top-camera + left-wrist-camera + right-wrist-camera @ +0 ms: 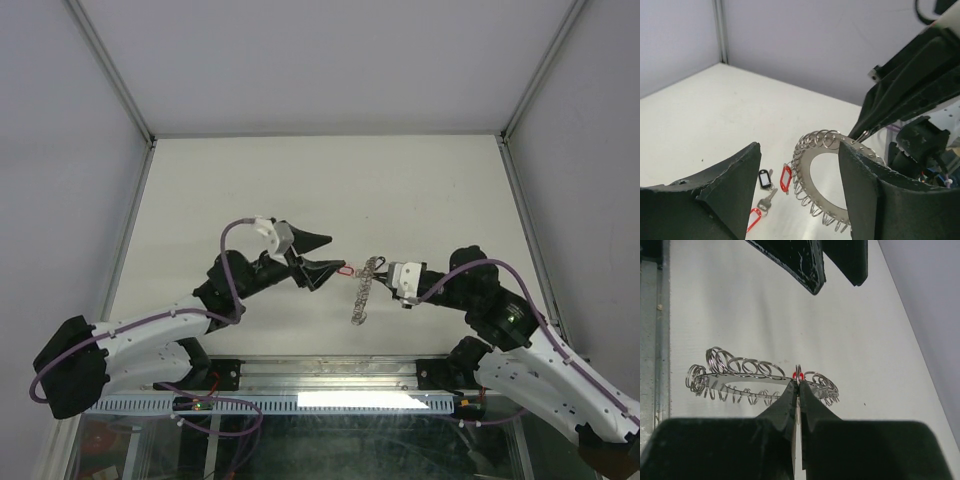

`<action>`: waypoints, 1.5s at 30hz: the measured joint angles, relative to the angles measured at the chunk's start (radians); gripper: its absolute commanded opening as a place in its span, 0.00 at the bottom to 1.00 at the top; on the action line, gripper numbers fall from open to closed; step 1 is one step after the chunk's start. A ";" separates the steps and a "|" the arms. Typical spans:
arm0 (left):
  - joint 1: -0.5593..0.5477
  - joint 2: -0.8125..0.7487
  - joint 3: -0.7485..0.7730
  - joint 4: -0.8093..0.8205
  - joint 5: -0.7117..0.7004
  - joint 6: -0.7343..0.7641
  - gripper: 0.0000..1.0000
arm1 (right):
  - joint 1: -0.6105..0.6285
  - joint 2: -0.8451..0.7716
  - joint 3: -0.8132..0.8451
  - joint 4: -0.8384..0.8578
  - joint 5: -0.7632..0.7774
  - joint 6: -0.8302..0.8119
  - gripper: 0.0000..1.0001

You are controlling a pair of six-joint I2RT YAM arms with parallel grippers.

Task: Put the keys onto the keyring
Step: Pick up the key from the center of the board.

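Observation:
The keyring (pixel 362 292) is held off the table, pinched by my right gripper (pixel 384 273), which is shut on one wire loop at its rim (pixel 798 374). The flat grey ring (pixel 740 382) stretches left of the fingers. In the left wrist view the keyring (pixel 807 167) has a red-tagged key (pixel 785 178) hanging at its rim; the red tag on the table shows in the top view (pixel 347 268). My left gripper (pixel 322 256) is open and empty, its fingers (pixel 735 175) short of the ring. On the table below lie a black-tagged key (pixel 764 178), a silver key (pixel 765 200) and a red tag (pixel 754 219).
White table (pixel 300 190) with grey walls on three sides and a metal rail (pixel 330 375) at the near edge. The left gripper's fingers (pixel 800 265) sit just beyond the ring in the right wrist view.

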 measured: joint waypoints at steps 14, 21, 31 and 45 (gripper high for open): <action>0.000 0.499 0.529 -0.555 -0.166 -0.062 0.41 | 0.001 0.000 0.289 -0.391 0.258 0.021 0.00; -0.012 0.743 0.718 -0.740 -0.203 -0.193 0.38 | 0.001 -0.008 0.393 -0.497 0.440 0.106 0.00; -0.190 1.059 1.114 -1.104 -0.478 -0.325 0.41 | 0.001 -0.047 0.436 -0.568 0.534 0.190 0.00; -0.221 1.159 1.222 -1.373 -0.730 -0.443 0.38 | 0.001 -0.074 0.433 -0.587 0.524 0.205 0.00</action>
